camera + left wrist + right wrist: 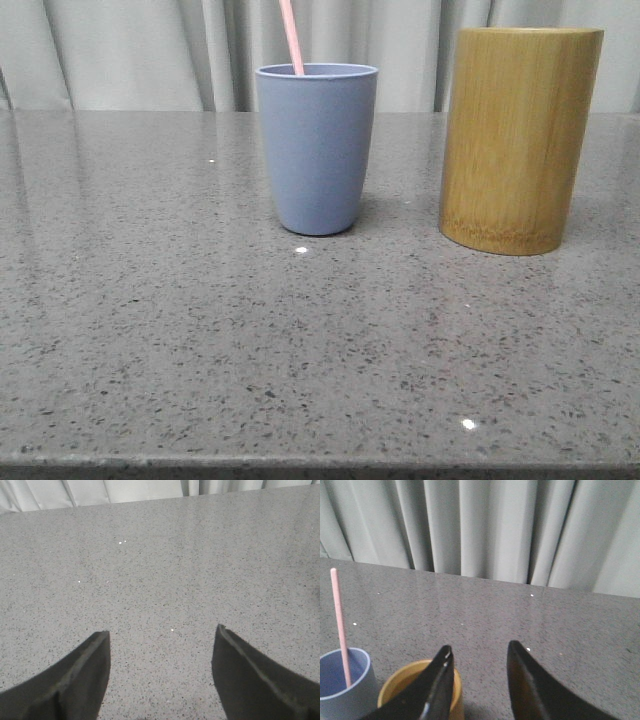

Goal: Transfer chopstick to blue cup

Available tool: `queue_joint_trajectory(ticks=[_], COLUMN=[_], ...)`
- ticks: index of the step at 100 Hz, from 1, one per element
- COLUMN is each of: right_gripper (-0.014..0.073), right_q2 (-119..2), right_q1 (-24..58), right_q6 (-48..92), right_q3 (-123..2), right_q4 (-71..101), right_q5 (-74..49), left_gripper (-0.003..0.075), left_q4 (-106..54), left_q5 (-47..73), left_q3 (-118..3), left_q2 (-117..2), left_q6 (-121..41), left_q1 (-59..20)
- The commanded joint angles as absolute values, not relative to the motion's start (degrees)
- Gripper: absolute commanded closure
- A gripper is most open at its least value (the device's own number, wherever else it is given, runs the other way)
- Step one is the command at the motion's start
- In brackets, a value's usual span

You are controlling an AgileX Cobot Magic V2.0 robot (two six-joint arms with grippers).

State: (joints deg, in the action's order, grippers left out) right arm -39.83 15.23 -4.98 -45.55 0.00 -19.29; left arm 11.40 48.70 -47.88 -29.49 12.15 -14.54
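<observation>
The blue cup [317, 148] stands upright at the middle of the grey table. A pale pink chopstick [291, 36] stands in it, leaning left, its top cut off by the frame. In the right wrist view the cup [342, 685] holds the chopstick [340, 625]. My right gripper [479, 649] is open and empty, high above the bamboo cylinder. My left gripper [161, 632] is open and empty over bare table. Neither gripper shows in the front view.
A taller tan bamboo cylinder [520, 138] stands to the right of the blue cup; its rim [400, 680] shows under my right fingers. Grey curtains [130, 50] hang behind the table's far edge. The table's front edge [320, 465] runs along the bottom.
</observation>
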Motion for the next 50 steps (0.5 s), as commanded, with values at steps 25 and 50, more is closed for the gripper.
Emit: queue_joint_trajectory(ticks=[25,50], right_gripper=[0.0393,0.0657], right_q2=[-26.5,-18.2], right_q1=[11.8,11.8], right_q6=[-4.4,-4.5], right_q3=[-41.5,-37.0], right_q4=[-2.8,-3.7], right_q5=[-21.5,-24.9], left_gripper=[0.0547,0.072], left_q4=[13.0,13.3], left_q5=[44.8,44.8], left_q3=[-45.9,-42.6], left_q2=[-24.5,-17.9], left_q6=[12.9,12.9], left_q1=[-14.4,-14.4])
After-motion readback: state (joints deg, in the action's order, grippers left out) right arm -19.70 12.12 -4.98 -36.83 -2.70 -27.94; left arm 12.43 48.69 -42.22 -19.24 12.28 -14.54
